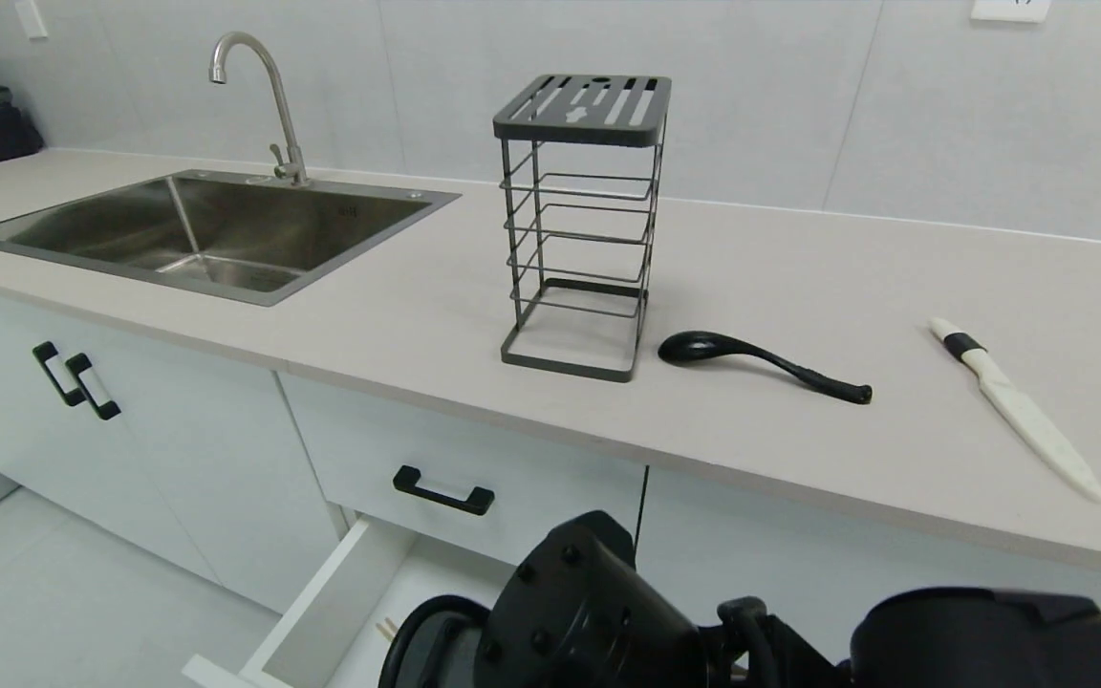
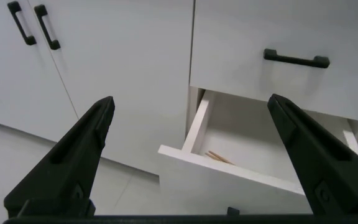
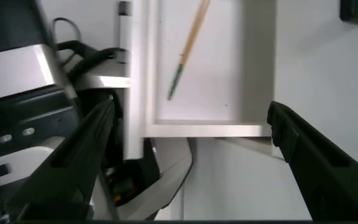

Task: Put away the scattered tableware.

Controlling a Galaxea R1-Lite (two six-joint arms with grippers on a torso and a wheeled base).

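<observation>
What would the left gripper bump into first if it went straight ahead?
Likely the open drawer: its side wall lies between the left gripper's open fingers, nearer than the cabinet. Depth is unclear.

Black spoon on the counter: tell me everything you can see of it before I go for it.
The black spoon is black all over and looks like plastic, with a slight sheen. It has an oval bowl and a curved handle that thickens into a grip at the end. It lies flat on the pale counter, with its bowl beside the wire rack base, seemingly just apart, and its handle pointing toward the knife, well clear of it. Only the counter touches it.
</observation>
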